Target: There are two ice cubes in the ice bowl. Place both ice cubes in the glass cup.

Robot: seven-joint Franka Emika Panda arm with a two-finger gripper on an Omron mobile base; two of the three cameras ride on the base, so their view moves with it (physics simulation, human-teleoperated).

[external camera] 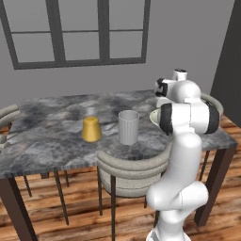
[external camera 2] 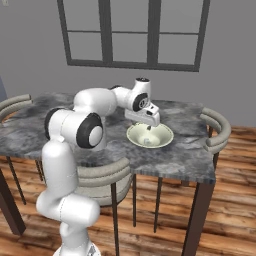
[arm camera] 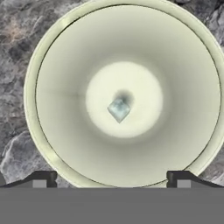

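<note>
The cream-white ice bowl lies straight below my gripper, which is open with its fingertips spread near the bowl's rim. One small clear ice cube rests in the middle of the bowl's floor. From the right base view, the gripper hangs just above the ice bowl with the ice cube under it, nothing between the fingers. The ribbed pale-grey glass cup stands upright on the marble table, left of the bowl's rim, which my arm mostly hides.
A short yellow cup stands left of the glass cup. The marble table has curved-back chairs at its front, left end and right end. A window is in the back wall.
</note>
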